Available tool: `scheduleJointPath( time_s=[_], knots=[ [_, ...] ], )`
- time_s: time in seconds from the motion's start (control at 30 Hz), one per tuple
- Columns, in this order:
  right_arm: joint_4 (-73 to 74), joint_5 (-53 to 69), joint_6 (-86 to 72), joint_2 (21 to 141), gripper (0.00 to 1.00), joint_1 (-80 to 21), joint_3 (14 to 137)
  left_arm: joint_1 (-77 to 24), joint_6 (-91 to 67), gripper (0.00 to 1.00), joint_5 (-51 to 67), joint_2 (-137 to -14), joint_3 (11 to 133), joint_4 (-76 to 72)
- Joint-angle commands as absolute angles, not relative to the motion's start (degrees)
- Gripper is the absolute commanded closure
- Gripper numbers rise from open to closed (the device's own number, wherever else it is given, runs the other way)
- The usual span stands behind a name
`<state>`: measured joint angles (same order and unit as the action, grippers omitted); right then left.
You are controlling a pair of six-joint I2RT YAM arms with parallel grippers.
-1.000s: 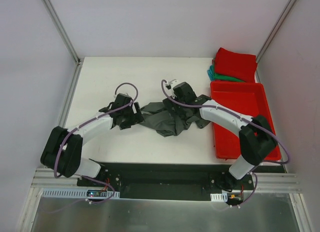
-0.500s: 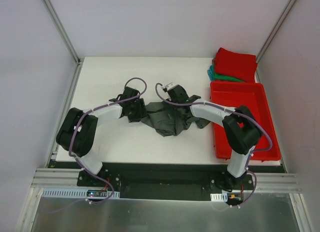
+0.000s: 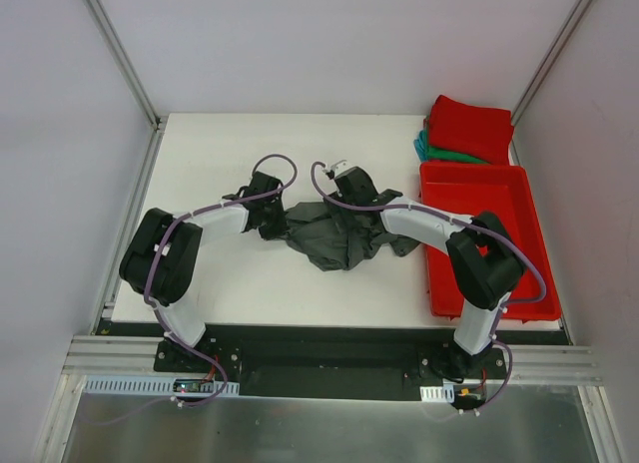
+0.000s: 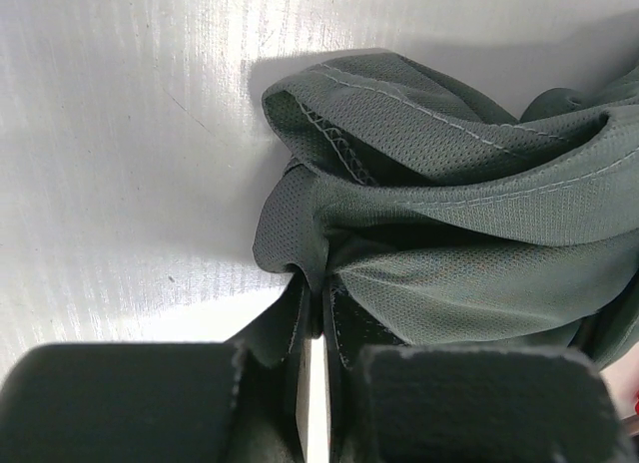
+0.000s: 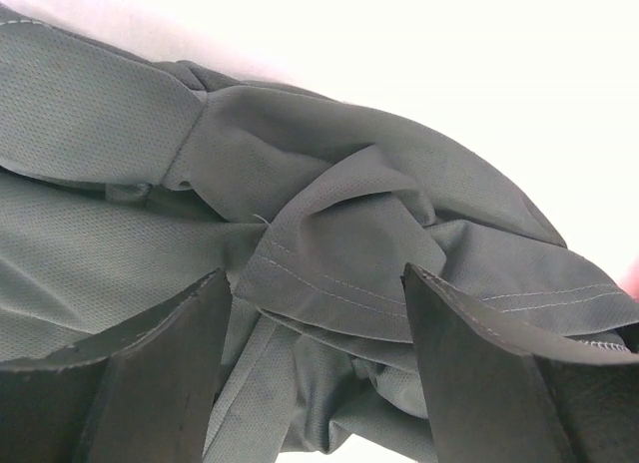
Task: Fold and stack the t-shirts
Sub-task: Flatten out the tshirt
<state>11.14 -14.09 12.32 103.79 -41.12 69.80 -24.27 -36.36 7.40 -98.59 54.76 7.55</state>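
Charcoal-grey t-shirt (image 3: 339, 241) is staying bunched at the tabletop's middle. The left gripper (image 4: 318, 308) has just pinched its left fold, while the right gripper (image 5: 312, 281) is hovering wide open over it.

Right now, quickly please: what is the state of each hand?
Left hand: closed, pinching a fold of the dark grey t-shirt.
Right hand: open, fingers spread over the same t-shirt, holding nothing.
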Motion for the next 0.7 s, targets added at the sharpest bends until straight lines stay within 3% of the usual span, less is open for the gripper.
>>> scheduleJointPath(
  time_s=[0.0,0.13,0.37,0.5,0.67],
  knots=[
    [9.6,-14.8,12.7,101.5,0.28,-41.2,71.5,-23.9,-35.1,1.0,4.5,-96.3,53.9,7.7],
    [10.5,-15.6,12.8,103.3,0.38,-41.1,72.7,-23.9,-35.1,1.0,5.2,-96.2,54.0,7.8],
    [9.8,-17.5,12.3,104.7,0.72,-41.1,73.7,-23.9,-34.9,1.0,4.8,-96.0,53.7,8.0],
    [9.7,-15.7,12.0,103.9,0.99,-40.8,73.7,-23.8,-34.5,1.0,3.1,-93.6,53.2,8.1],
    [10.2,-22.7,12.2,94.1,0.99,-40.7,70.4,-23.8,-34.6,1.0,-2.8,-85.6,52.3,12.1]
  ],
)
